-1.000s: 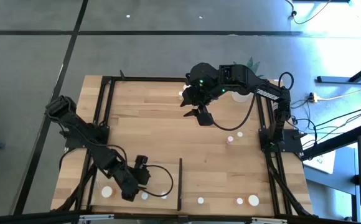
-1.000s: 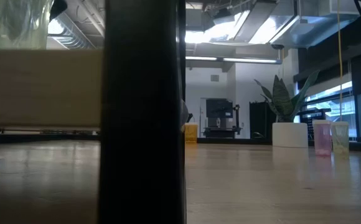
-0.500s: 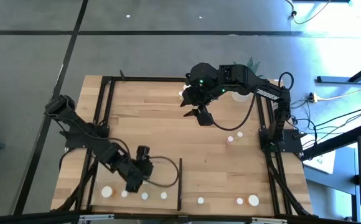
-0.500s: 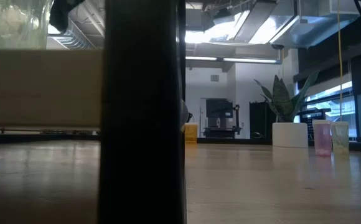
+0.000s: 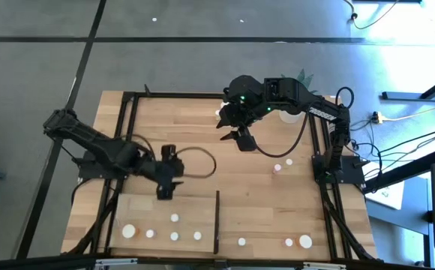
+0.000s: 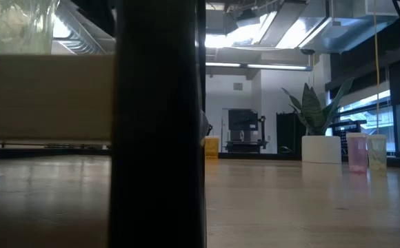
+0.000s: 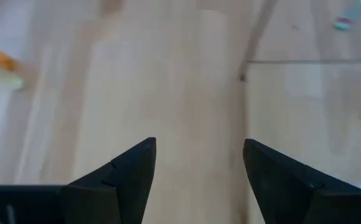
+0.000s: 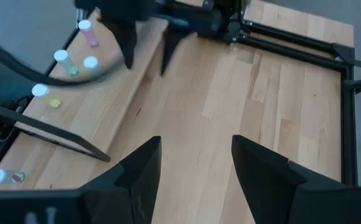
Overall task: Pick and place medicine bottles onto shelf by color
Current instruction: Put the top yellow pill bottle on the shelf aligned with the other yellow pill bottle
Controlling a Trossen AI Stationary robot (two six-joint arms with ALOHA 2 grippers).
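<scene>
Two dark fingers (image 7: pixel 134 171) of the left gripper (image 5: pixel 164 189) apart, nothing between them, only bare wood under the gap. Hanging just over the far edge of the shelf (image 5: pixel 139 214), near the middle of the table (image 5: pixel 202 127).

Right gripper (image 5: pixel 242 140) up near the far side of the table, fingers (image 8: pixel 140 171) spread too, holding nothing, pointing down at bare planks.

On the shelf, a small bunch of medicine bottles (image 5: pixel 174 236) with white caps, lined up near the front edge, one bigger cap at the left end. Thin black strip (image 5: pixel 217 221) standing at the shelf's right end. Past the strip, more white-capped bottles (image 5: pixel 288 242) along the front edge of the table. Two little ones (image 5: pixel 277 168) by the right rail, one pink. From the side, a pink one and a green one next to a white plant pot (image 6: pixel 321 148).
</scene>
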